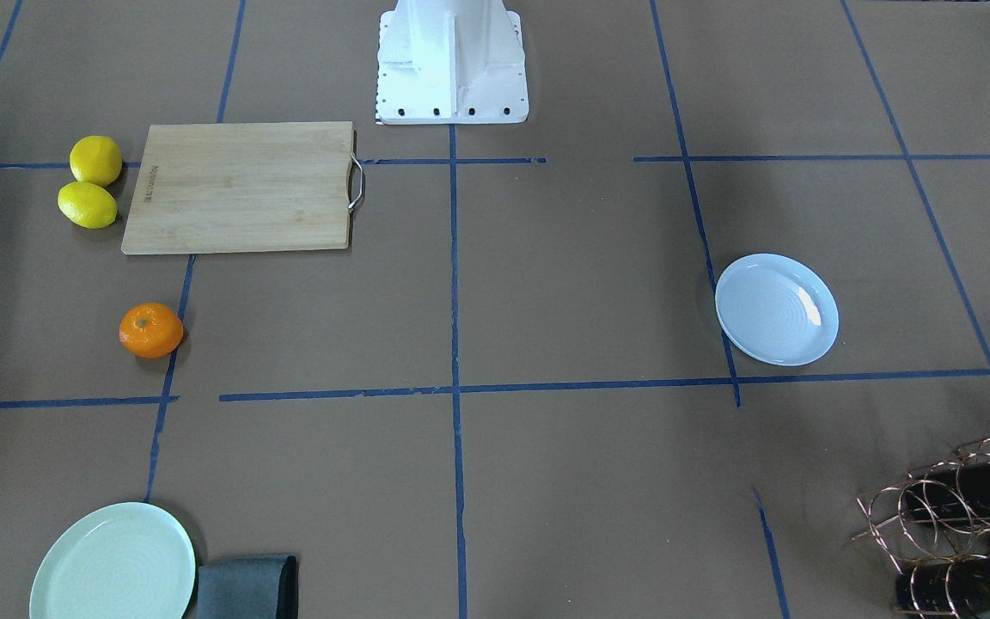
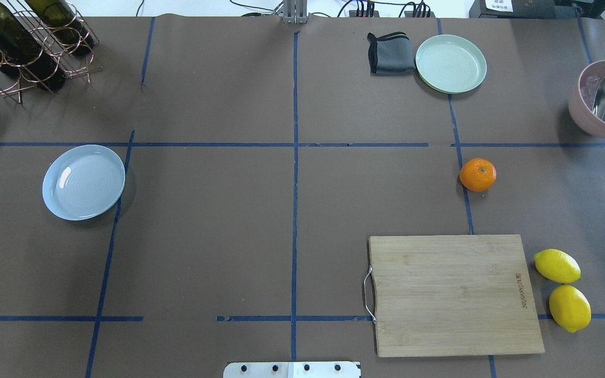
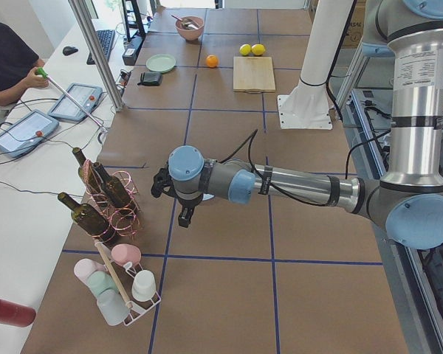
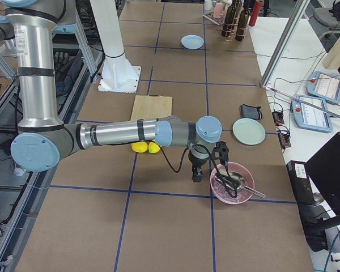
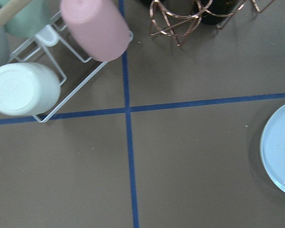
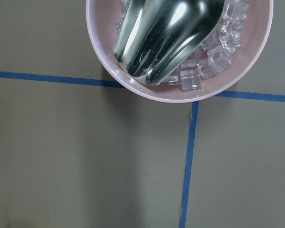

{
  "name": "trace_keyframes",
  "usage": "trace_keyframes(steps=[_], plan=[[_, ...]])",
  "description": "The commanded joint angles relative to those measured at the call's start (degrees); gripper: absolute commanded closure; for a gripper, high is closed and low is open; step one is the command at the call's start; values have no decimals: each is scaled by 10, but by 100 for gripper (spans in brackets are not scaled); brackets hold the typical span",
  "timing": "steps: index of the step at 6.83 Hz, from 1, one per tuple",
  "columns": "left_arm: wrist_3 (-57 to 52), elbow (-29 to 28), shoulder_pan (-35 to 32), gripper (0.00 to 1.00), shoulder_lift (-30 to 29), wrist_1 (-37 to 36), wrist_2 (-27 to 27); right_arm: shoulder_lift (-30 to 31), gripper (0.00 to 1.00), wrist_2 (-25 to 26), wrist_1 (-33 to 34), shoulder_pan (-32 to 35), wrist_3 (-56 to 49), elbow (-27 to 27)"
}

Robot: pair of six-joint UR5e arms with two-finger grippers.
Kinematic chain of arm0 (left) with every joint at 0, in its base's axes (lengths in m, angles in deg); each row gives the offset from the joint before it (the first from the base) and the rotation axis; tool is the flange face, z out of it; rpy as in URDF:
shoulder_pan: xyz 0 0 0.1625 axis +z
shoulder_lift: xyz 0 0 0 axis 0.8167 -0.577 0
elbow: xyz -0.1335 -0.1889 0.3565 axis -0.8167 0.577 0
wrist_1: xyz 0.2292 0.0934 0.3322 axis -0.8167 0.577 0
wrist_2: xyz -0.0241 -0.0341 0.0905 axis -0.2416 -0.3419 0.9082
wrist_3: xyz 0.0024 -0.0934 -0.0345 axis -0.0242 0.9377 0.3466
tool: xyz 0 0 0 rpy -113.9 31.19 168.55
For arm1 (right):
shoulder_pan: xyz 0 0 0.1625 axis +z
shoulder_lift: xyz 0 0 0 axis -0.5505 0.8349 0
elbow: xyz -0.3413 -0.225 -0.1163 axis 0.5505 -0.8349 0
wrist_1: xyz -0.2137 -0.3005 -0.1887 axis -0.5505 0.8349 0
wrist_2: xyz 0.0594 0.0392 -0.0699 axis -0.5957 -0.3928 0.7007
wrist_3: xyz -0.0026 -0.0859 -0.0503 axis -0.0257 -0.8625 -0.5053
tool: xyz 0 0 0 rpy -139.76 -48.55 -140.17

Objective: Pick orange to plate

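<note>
One orange [image 2: 477,175], two lemons [image 2: 557,266], one bluish plate [image 2: 83,182], one mint plate [image 2: 450,64], perhaps three wine bottles [image 3: 86,216] (racked)

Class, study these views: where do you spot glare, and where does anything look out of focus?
Front-facing view: white glare patch on the plate. Overhead view: fainter sheen there, soft shadow beside it. Right wrist view: bright highlights on the scoop, which looks slightly soft.
</note>
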Motion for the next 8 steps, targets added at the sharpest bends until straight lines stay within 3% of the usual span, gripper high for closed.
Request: trace_keyframes(steps=[1,4,7,8], plan=[[153,-19,93,0,-11,94,58,0,0,-9,0,0,1,-2],[374,-122,197,0,-21,305,141,-1,0,-28,0,0,1,-2],[448,-148,239,1,-53,323,175,0,0,-31,0,-1,0,-2],[448,-152,242,5,-56,322,181,0,0,-31,0,-1,0,-1]])
